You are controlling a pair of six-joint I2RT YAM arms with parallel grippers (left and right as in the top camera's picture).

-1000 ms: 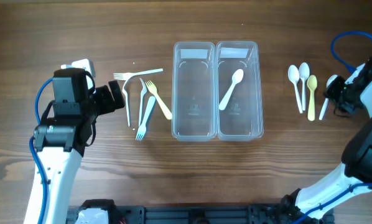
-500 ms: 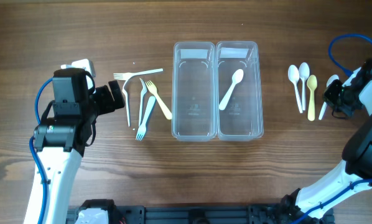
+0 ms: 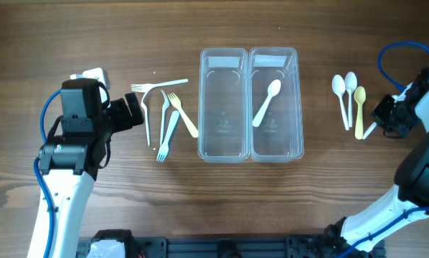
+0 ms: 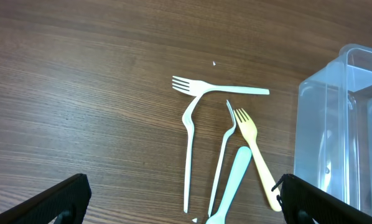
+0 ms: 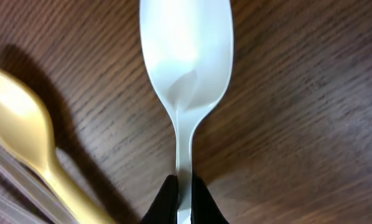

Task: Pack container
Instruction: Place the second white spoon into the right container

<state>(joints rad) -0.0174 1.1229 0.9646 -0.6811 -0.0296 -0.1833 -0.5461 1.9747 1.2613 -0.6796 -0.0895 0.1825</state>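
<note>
Two clear containers stand side by side, the left one (image 3: 223, 104) empty and the right one (image 3: 275, 140) holding a white spoon (image 3: 266, 102). My right gripper (image 3: 388, 115) is shut on the handle of another white spoon (image 5: 186, 56), which lies on the table at the far right; its handle end shows in the overhead view (image 3: 370, 130). The fingertips (image 5: 184, 198) pinch the handle just below the bowl. My left gripper (image 3: 132, 113) is open and empty, hovering left of several forks (image 3: 164, 115). In the left wrist view its fingers (image 4: 186, 208) straddle the fork handles (image 4: 189, 149).
Two white spoons (image 3: 343, 89) and a yellow spoon (image 3: 359, 107) lie left of the right gripper; the yellow one also shows in the right wrist view (image 5: 24, 130). A yellow fork (image 4: 254, 149) and a light blue fork (image 4: 231, 186) lie close to the left container's wall (image 4: 323, 124).
My right gripper has moved slightly down over the far-right white spoon, now covering its bowl. The left arm and the forks have not moved.
</note>
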